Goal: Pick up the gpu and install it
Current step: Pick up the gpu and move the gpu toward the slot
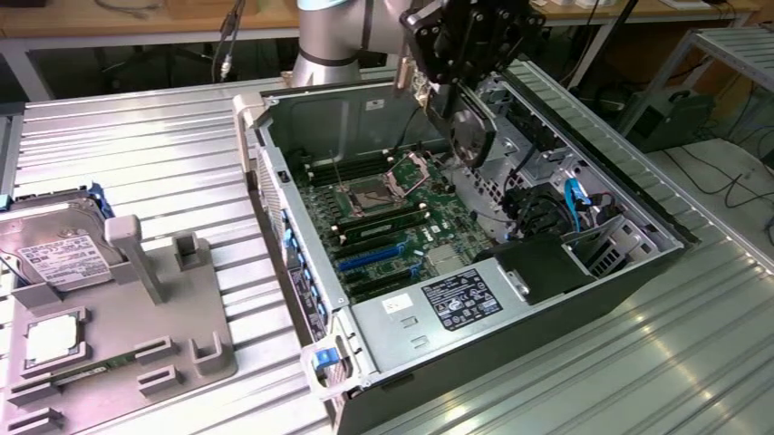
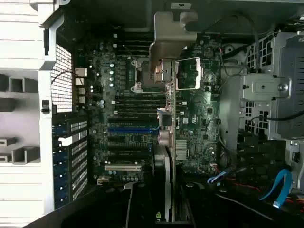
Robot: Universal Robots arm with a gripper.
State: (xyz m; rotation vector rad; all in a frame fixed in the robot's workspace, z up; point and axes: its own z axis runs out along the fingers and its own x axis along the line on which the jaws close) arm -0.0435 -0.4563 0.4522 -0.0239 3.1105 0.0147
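Note:
The gpu [image 1: 474, 131], a thin black card with a round fan face, hangs on edge above the open computer case [image 1: 285, 208]. My gripper [image 1: 463, 91] is shut on its upper edge. It sits over the far part of the motherboard [image 1: 387, 217], to the right of the processor socket, touching nothing below. In the wrist view the gpu [image 2: 169, 142] shows edge-on between my gripper's [image 2: 166, 209] dark fingers, its silver bracket [image 2: 168, 38] at the far end. It hovers over the motherboard [image 2: 128, 95], beside the blue expansion slot [image 2: 130, 129].
A grey fixture [image 1: 158, 272] at the exterior view's left holds a silver hard drive [image 1: 54, 249] with a white label, a square chip [image 1: 49, 340] and a green memory stick [image 1: 91, 370]. Inside the case are a power supply [image 1: 466, 299], blue cables [image 1: 575, 195] and drive cages.

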